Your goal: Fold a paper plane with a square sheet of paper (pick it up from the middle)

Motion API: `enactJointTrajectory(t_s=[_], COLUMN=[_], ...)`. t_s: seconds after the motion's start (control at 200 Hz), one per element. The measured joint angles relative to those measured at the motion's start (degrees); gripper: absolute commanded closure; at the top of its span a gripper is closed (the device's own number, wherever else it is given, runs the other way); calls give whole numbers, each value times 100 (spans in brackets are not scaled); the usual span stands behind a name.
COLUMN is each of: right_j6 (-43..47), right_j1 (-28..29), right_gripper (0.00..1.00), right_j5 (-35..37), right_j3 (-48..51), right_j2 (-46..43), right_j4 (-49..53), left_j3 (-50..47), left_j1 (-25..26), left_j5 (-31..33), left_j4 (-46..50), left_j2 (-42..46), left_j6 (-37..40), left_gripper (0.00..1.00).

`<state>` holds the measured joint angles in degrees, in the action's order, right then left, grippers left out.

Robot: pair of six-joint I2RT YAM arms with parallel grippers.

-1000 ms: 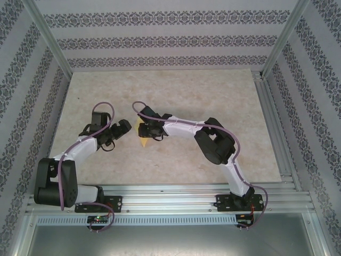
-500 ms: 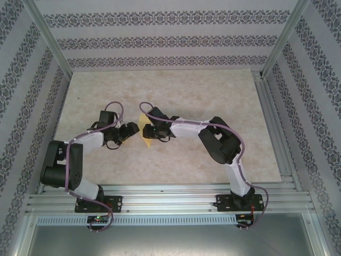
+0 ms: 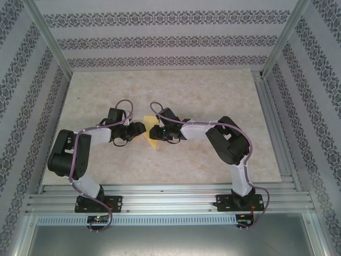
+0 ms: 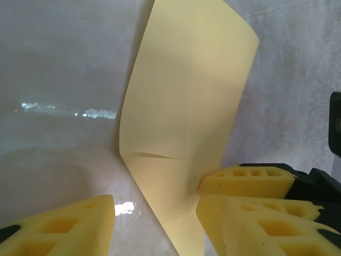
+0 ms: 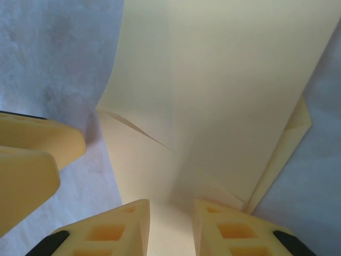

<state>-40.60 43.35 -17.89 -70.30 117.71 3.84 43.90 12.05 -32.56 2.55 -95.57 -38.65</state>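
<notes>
Paper sheet [image 5: 229, 80] is thin, matte yellow, creased and curved.

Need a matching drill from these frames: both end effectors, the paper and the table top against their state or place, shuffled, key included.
Things:
1. left end effector
2. right end effector
3. thin yellow paper sheet
4. flat beige marbled table top

States or places:
A. open only a little, over the sheet's lower part
B. lies beneath both arms
C. jaws apart, one on each side of the sheet's lower edge
D. curved, with a short crease, between the two end effectors

Pairs: 1-C, 2-A, 3-D, 4-B
</notes>
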Motion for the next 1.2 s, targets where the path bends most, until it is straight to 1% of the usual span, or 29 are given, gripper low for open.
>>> enactJointTrajectory(t_s=[0.08,0.27,0.584,0.789,0.904,1.014,1.109,1.199], right_j6=[0,-9,-20,-17,-13,28,142,286], right_j1=[-11,-13,-15,-37,-37,-39,-39,-39], right_gripper=[73,74,75,74,74,73,69,65], right_j5=[-28,-48,-48,-72,-74,-83,-79,-33], right_j3=[31,48,85,127,144,151,205,313], right_j2=[-2,-4,-4,-15,-24,-35,-94,-282], right_j4=[-52,-90,-153,-203,-221,-221,-214,-190], left_j3=[52,146,291,354,354,354,365,376], left_j1=[35,125,164,166,184,201,201,210], left_j5=[2,2,-20,-33,-70,-127,-127,-92], left_j4=[0,4,0,-26,-72,-105,-105,-101], left_j2=[-111,-262,-271,-479,-575,-614,-619,-619], left_j6=[-2,-2,-2,-2,2,46,66,79], left_gripper=[50,50,58,60,67,80,90,96])
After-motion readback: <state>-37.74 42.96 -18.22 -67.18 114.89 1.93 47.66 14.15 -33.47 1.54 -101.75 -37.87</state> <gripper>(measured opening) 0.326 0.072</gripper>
